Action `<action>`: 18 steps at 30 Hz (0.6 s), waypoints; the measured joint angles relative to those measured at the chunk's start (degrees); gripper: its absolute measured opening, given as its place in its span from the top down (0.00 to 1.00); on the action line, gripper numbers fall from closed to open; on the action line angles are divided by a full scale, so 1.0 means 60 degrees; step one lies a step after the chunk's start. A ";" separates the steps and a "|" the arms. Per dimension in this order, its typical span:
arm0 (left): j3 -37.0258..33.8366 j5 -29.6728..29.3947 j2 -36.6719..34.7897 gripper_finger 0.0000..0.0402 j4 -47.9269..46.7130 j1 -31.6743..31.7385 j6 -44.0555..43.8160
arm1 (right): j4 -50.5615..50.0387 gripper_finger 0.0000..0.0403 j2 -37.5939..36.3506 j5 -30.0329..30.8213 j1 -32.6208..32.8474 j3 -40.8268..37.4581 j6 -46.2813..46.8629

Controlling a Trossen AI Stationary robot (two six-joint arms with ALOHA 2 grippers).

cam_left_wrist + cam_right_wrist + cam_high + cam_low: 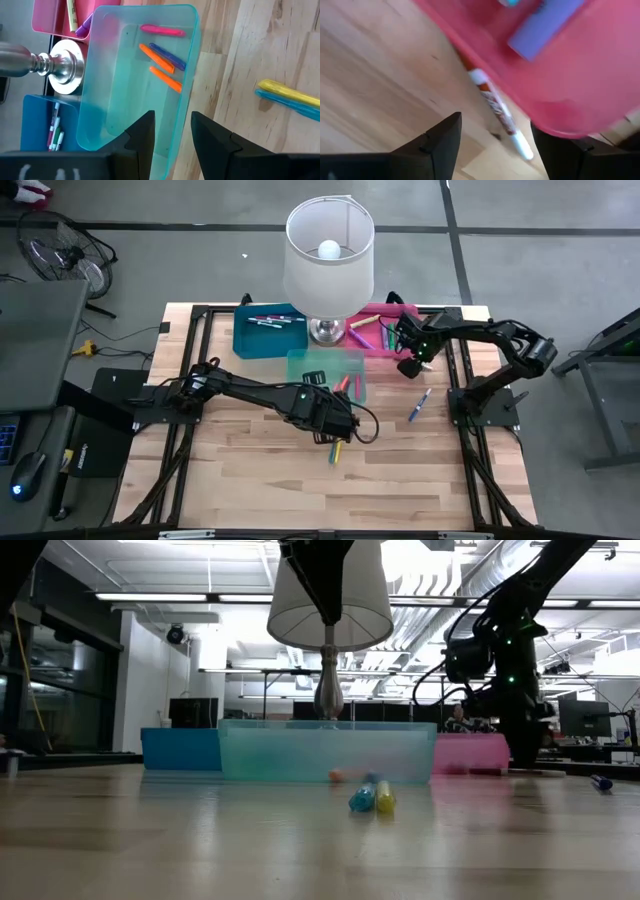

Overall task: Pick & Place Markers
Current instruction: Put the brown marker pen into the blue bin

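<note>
Two loose markers (290, 95) beside left claw (335, 430), jaws narrow, empty | right claw (495, 145) wide, empty, over red marker (495, 107) under pink bin (580, 75) edge | risk: fingers strike bin, marker rolls

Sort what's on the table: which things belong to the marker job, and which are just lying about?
Job: markers, yellow marker, blue marker, teal bin, blue bin, pink bin.
Lying about: lamp.
</note>
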 joint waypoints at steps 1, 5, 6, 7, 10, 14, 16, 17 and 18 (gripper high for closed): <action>0.0002 0.0000 0.0000 0.69 0.0000 0.0000 0.0002 | -0.0053 0.43 0.0000 0.0100 -0.0035 -0.0001 0.0061; 0.0000 0.0000 0.0000 0.69 0.0000 0.0000 0.0002 | -0.0048 0.43 0.0000 -0.0026 -0.0222 -0.0017 0.0116; 0.0000 0.0000 0.0000 0.69 0.0000 0.0000 0.0005 | 0.0017 0.43 0.0000 -0.0079 -0.0263 -0.0018 0.0117; 0.0000 0.0000 0.0000 0.69 0.0000 0.0000 0.0030 | 0.0080 0.43 0.0004 -0.0101 -0.0280 -0.0018 0.0120; 0.0000 0.0000 0.0000 0.69 0.0000 0.0000 0.0042 | 0.0145 0.43 0.0004 -0.0144 -0.0282 -0.0018 0.0095; 0.0000 0.0000 0.0000 0.69 0.0000 0.0000 0.0042 | 0.0353 0.43 0.0004 -0.0356 -0.0282 -0.0202 0.0416; 0.0000 0.0000 0.0000 0.69 -0.0004 0.0000 0.0042 | 0.0550 0.44 0.0013 -0.0505 -0.0282 -0.0489 0.0643; 0.0000 0.0000 0.0000 0.69 0.0000 0.0000 0.0042 | 0.0678 0.44 0.0032 -0.0615 -0.0282 -0.0621 0.0806; 0.0001 0.0000 0.0000 0.69 -0.0003 0.0000 0.0042 | 0.0867 0.43 0.0030 -0.0694 -0.0282 -0.0712 0.0875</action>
